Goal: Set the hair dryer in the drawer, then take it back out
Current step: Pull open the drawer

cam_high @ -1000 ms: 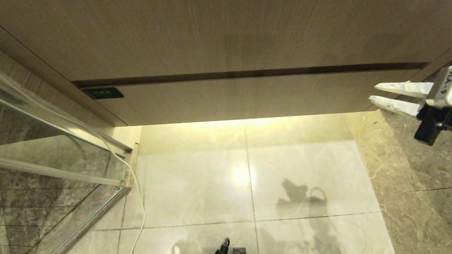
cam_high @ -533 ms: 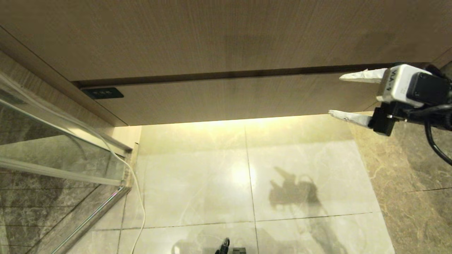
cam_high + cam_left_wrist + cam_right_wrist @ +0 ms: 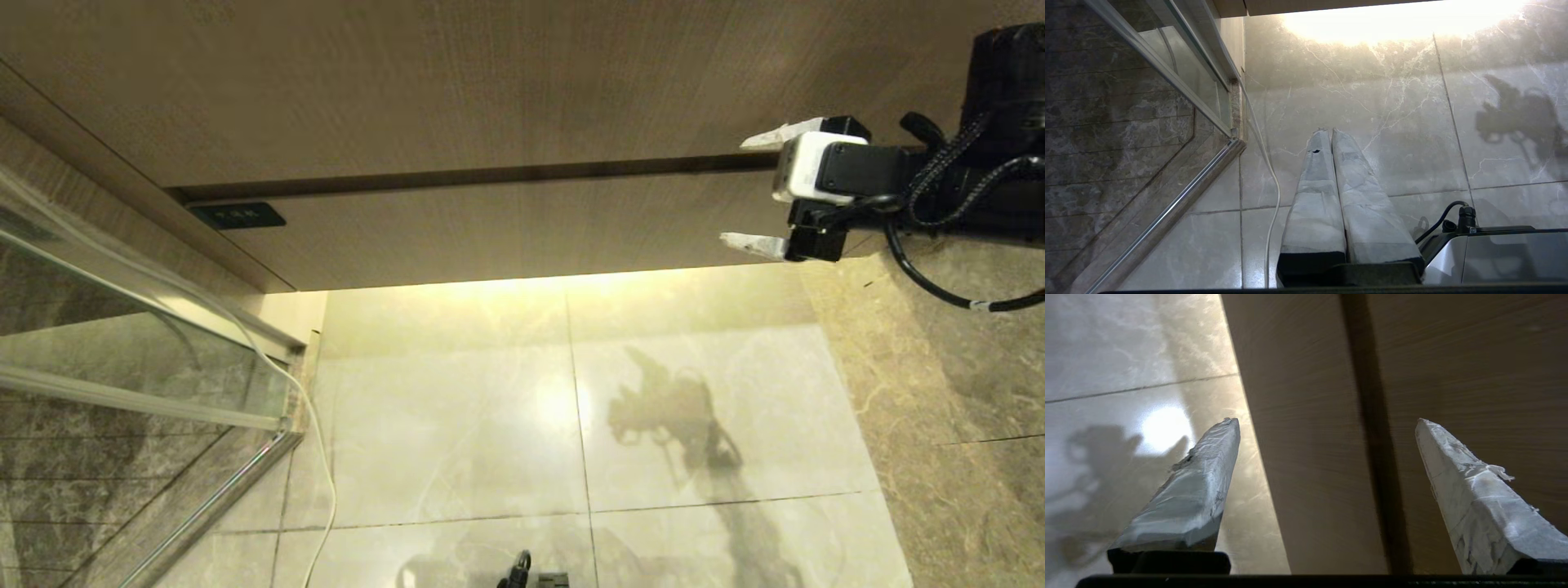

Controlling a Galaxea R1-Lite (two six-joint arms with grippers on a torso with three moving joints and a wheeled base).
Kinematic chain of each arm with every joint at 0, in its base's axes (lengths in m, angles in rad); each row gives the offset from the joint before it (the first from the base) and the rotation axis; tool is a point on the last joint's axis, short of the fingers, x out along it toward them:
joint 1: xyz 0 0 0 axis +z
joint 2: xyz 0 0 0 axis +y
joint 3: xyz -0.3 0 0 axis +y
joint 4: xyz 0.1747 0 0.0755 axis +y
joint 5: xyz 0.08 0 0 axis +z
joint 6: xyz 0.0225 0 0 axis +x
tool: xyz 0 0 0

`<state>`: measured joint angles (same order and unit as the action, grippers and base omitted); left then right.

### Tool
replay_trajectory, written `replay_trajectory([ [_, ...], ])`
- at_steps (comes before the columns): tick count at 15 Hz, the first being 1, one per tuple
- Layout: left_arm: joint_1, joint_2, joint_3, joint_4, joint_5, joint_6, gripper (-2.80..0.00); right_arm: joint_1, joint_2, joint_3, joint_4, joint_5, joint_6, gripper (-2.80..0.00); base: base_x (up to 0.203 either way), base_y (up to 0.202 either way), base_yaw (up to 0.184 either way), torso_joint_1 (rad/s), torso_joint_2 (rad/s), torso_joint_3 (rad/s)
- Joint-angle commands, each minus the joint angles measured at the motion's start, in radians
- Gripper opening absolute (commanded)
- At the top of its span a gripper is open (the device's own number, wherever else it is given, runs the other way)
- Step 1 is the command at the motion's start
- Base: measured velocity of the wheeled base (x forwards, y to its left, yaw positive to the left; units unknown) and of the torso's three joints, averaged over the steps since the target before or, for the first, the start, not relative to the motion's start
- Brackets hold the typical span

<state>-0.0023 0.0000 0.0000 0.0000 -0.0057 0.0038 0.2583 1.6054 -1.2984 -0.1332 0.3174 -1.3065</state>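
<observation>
The drawer point(image 3: 506, 229) is closed, a wide light-brown wood-grain front with a small dark label point(image 3: 237, 216) at its left end. The hair dryer is out of view. My right gripper point(image 3: 733, 191) hovers in front of the drawer's right end, open and empty. One finger is level with the dark gap above the drawer, the other with the drawer's lower edge. In the right wrist view the right gripper point(image 3: 1326, 421) frames the drawer front point(image 3: 1306, 457) and the gap point(image 3: 1372, 437). My left gripper point(image 3: 1329, 131) is parked low, shut on nothing and pointing at the floor.
A plain wood panel point(image 3: 490, 82) sits above the drawer. A glass shower door point(image 3: 122, 327) with a metal frame stands at the left, and a white cord point(image 3: 314, 441) runs down the floor beside it. Pale marble tiles point(image 3: 457, 408) lie below, with a darker marble strip point(image 3: 963, 392) at the right.
My right gripper has swung in from the right edge, leftward and downward, to the drawer's right end. Its fingers have spread much wider. The left arm has not moved.
</observation>
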Motion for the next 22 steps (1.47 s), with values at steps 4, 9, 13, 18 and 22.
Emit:
replay_trajectory([
  [4,-0.001,0.0,0.0,0.0,0.0,0.001,-2.8,0.004,0.103,-0.083,0.143,0.013,-0.005,0.0,0.0,0.0,0.0,0.0,0.0,0.0],
  [9,0.001,0.0,0.001,0.0,0.0,0.001,-2.8,0.004,0.165,-0.136,0.139,0.013,0.004,0.0,0.0,0.0,0.0,0.0,0.0,0.0],
  [13,-0.001,0.0,0.0,0.0,0.0,-0.001,-2.8,0.004,0.244,-0.23,0.136,0.011,0.007,0.0,0.0,0.0,0.0,0.0,0.0,0.0],
  [18,-0.001,0.0,0.0,0.0,0.001,-0.001,-2.8,0.002,0.3,-0.299,0.135,0.011,0.034,0.0,0.0,0.0,0.0,0.0,0.0,0.0],
  [22,-0.001,0.0,0.002,0.0,0.0,0.001,-2.8,0.002,0.329,-0.334,0.081,0.011,0.051,0.0,0.0,0.0,0.0,0.0,0.0,0.0],
])
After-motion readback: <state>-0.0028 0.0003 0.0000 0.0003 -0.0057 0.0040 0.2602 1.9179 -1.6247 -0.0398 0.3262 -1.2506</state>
